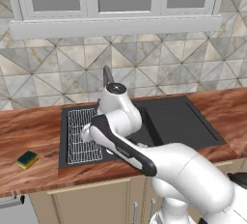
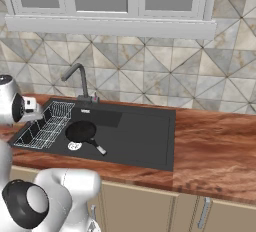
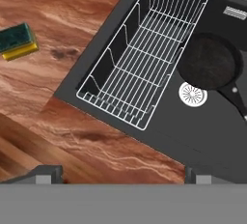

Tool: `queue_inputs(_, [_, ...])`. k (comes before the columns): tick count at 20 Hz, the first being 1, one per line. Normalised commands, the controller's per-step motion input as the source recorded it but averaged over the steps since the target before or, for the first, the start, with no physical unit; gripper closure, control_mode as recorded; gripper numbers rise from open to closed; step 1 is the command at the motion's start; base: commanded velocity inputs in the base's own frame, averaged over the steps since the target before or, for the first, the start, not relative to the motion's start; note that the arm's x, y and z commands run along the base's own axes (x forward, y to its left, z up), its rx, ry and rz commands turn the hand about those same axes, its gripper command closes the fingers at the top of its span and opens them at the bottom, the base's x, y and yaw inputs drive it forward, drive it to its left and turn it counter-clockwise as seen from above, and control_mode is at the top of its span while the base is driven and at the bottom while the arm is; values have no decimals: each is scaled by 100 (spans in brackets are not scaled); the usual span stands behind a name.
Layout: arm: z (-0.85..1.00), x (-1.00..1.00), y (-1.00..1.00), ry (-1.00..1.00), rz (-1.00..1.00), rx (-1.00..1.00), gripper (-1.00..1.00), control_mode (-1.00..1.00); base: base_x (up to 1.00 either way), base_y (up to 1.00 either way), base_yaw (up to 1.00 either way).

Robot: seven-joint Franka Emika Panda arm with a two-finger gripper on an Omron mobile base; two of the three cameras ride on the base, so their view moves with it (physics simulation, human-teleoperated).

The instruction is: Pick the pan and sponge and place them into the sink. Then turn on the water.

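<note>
The black pan (image 2: 81, 132) lies in the sink (image 2: 140, 136) basin beside the round silver drain (image 2: 74, 146), its handle pointing to the front right. The hand view shows the pan (image 3: 210, 63) at the right, next to the white wire rack (image 3: 144, 59). The yellow and green sponge (image 1: 27, 160) rests on the wooden counter left of the sink (image 1: 178, 121); in the hand view the sponge (image 3: 17, 41) is at the upper left. My gripper (image 3: 123, 175) hovers open and holds nothing, above the counter at the sink's front left corner. No water runs from the faucet (image 2: 80, 81).
The wire rack (image 1: 84, 136) fills the sink's left part. Wooden counter (image 2: 215, 146) stretches on both sides of the sink. A tiled wall and a window sill stand behind. Cabinet fronts run below the counter edge.
</note>
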Motion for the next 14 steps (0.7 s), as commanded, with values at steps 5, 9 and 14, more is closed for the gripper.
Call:
queue_inputs(5, [1, -8, 35, 3, -8, -6, -100, -100, 0, 0, 0])
queue_inputs(9, [4, -1, 46, 1, -7, -3, -100, -100, 0, 0, 0])
queue_inputs(14, [0, 0, 45, 5, -5, -1, -100, -100, 0, 0, 0])
